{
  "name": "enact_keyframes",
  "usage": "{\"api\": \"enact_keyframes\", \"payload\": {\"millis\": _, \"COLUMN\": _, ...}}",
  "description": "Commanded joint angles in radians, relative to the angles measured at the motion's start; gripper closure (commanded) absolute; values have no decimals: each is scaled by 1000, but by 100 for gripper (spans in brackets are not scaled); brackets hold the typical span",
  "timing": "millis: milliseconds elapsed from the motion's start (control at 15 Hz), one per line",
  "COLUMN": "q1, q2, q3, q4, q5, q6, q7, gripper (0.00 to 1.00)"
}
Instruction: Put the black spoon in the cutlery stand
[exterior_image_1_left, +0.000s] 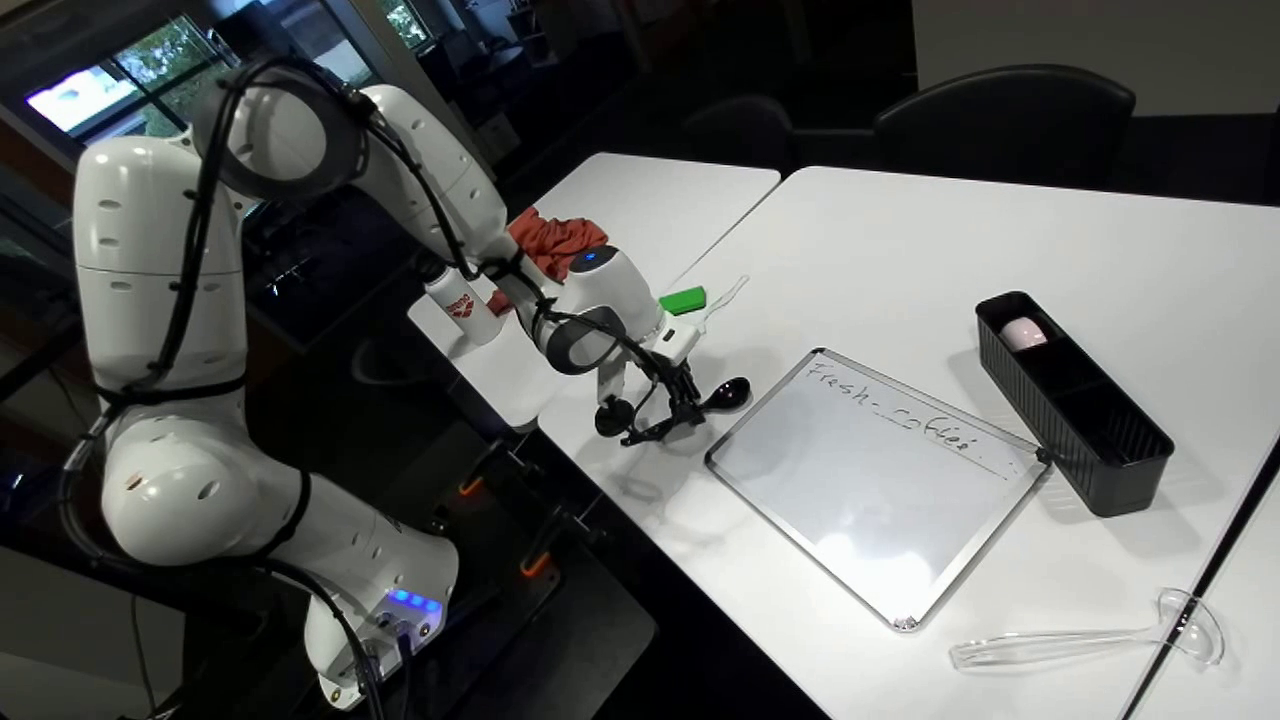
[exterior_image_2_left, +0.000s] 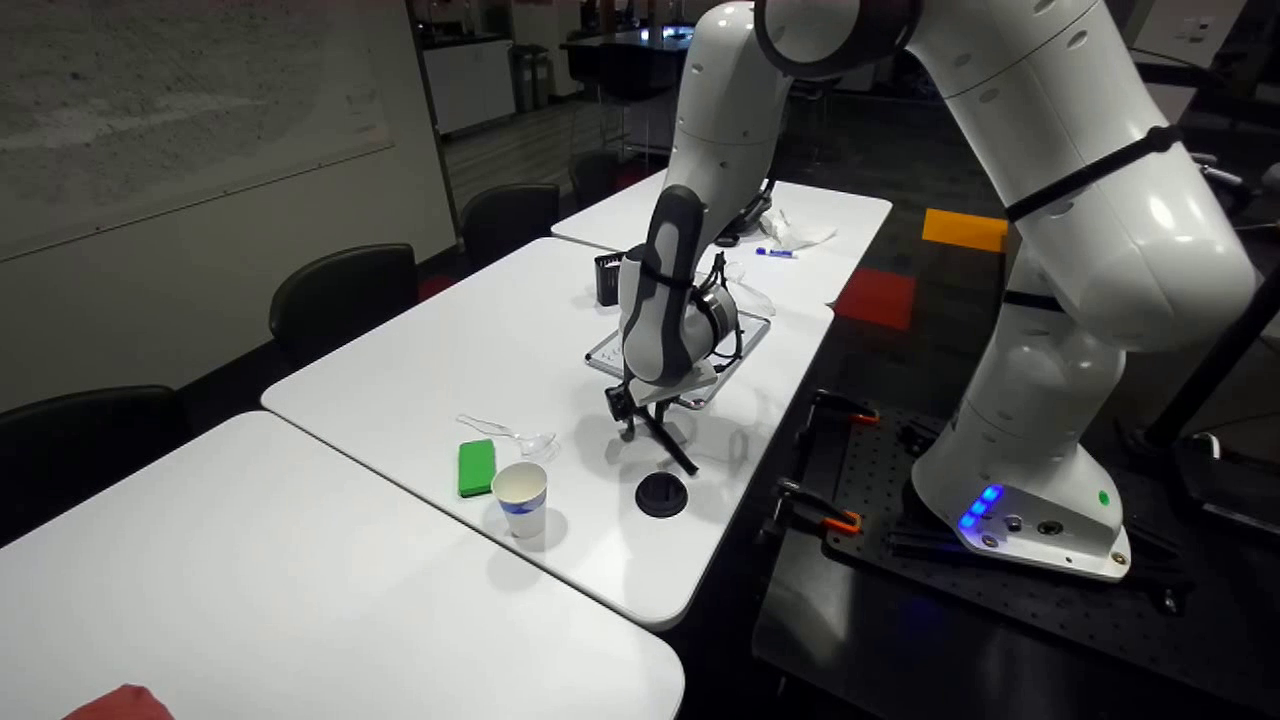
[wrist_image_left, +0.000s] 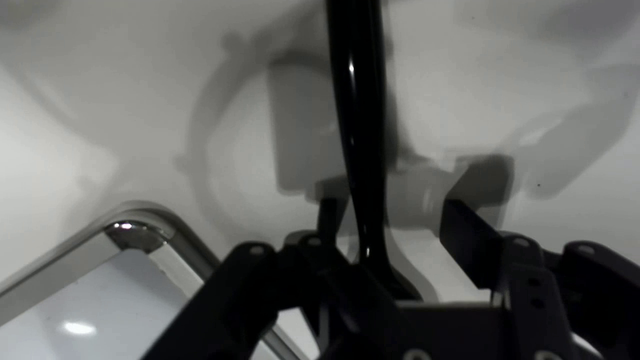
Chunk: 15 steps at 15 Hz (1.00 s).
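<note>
- End effector (wrist_image_left: 391, 217) stands astride the spoon (wrist_image_left: 361, 125) near its bowl, fingers (wrist_image_left: 470, 245) apart, presumably to pinch its neck.
- From here, the spoon lies on the tabletop (exterior_image_1_left: 900, 240), well apart from the stand (exterior_image_1_left: 1040, 415).
- Between them sits the board (exterior_image_1_left: 860, 500), so I'd carry high.
- Round lid (exterior_image_2_left: 661, 494) lies near the handle's tip.

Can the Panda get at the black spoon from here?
Probably yes: in the wrist view the gripper looks open and straddles the black spoon, with no visible obstruction; the whiteboard lies off to one side. Exact height is hard to judge.
</note>
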<state>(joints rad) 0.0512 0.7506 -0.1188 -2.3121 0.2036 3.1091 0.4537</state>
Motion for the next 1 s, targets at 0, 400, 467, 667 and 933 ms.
{"api": "enact_keyframes", "payload": {"millis": 0, "q1": 3, "q2": 12, "q3": 0, "q4": 21, "q5": 33, "q6": -4, "q7": -34, "gripper": 74}}
{"api": "enact_keyframes", "payload": {"millis": 400, "q1": 16, "q2": -58, "q3": -18, "q4": -23, "q5": 42, "q6": -20, "q7": -27, "gripper": 96}}
{"api": "enact_keyframes", "payload": {"millis": 467, "q1": 22, "q2": -74, "q3": -30, "q4": -30, "q5": 47, "q6": -28, "q7": -22, "gripper": 96}}
{"api": "enact_keyframes", "payload": {"millis": 667, "q1": 31, "q2": -158, "q3": -73, "q4": -54, "q5": 43, "q6": -75, "q7": -27, "gripper": 96}}
{"api": "enact_keyframes", "payload": {"millis": 933, "q1": 121, "q2": -260, "q3": -226, "q4": -44, "q5": 0, "q6": -152, "q7": 12, "gripper": 96}}
